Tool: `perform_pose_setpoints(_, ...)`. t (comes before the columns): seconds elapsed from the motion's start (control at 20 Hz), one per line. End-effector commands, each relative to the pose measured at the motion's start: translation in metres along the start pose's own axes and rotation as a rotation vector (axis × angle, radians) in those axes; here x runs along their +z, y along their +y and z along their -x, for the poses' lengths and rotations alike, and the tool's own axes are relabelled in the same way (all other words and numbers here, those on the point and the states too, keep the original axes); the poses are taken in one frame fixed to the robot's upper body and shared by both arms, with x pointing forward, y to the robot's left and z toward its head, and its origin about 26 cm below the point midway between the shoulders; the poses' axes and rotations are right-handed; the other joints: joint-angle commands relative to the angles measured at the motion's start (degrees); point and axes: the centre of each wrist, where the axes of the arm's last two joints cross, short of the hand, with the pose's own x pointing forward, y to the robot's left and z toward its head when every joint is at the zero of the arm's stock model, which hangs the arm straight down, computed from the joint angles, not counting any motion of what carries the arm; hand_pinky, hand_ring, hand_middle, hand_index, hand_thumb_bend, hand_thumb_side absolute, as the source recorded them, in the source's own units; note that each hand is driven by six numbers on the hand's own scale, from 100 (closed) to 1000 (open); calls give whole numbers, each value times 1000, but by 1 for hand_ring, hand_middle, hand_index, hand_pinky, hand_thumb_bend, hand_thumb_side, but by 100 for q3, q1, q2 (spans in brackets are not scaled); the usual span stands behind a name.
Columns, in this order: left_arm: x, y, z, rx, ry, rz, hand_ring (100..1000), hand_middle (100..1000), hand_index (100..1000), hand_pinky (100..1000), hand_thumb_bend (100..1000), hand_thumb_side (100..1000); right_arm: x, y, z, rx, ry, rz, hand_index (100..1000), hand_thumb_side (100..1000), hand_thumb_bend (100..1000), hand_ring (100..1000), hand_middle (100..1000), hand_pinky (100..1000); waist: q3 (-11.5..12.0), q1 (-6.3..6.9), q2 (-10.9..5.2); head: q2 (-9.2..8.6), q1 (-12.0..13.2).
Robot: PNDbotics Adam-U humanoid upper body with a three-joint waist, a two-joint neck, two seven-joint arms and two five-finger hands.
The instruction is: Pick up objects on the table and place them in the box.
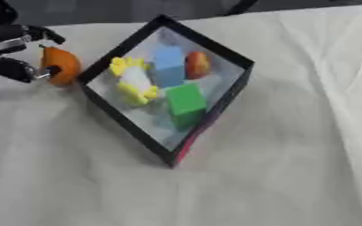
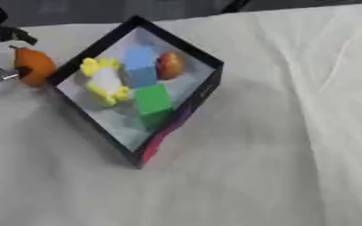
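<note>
Left robot hand reaches for orange fruit beside box.

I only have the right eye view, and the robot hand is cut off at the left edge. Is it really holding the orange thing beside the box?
Observer: Not yet. The left eye view shows the left robot hand with a dark finger curled over the top of the orange object.
Operator: Anything gripping from underneath?
Observer: A lower finger with a silver tip meets its left side, but the object is not yet pinched between the two.
</note>
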Motion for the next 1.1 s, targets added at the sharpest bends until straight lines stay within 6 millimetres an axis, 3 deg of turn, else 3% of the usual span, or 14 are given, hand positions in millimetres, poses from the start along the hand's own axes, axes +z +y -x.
perform_pose_setpoints(0.05,7,17,2,-60,18,-21,992,838,939,979,331,566,-3,-7,-10,37,-20,3,788,550,100,641,570,950,-14,60,9,-105,25)
perform_pose_setpoints(0.2,6,15,3,-90,50,-20,991,838,933,978,366,492,-3,-7,-10,37,-19,3,788,551,100,641,570,951,-32,80,21,-139,40)
perform_pose_setpoints(0.3,5,14,3,-110,65,-16,989,836,929,975,404,368,-3,-7,-10,38,-17,4,788,552,100,641,570,951,-34,86,23,-139,45)
perform_pose_setpoints(0.5,5,11,4,-134,90,-15,980,826,916,968,399,241,-2,-7,-9,37,-14,4,788,552,100,642,570,951,-28,86,19,-138,60)
perform_pose_setpoints(0.6,5,10,5,-138,106,-23,977,824,910,964,386,246,-2,-7,-9,36,-14,3,788,551,100,642,569,951,-25,79,18,-141,69)
perform_pose_setpoints(0.65,4,9,5,-138,113,-29,970,814,893,956,313,257,-3,-7,-9,36,-15,2,788,550,100,642,568,951,-24,74,19,-143,76)
perform_pose_setpoints(0.8,3,7,5,-135,125,-45,951,785,819,932,256,260,-2,-7,-9,36,-15,2,789,550,100,642,568,951,-19,61,19,-137,87)
perform_pose_setpoints(1.1,-1,6,2,-131,113,-70,855,662,662,860,100,233,-2,-7,-8,32,-13,-3,790,548,100,645,570,953,-6,48,-9,-111,100)
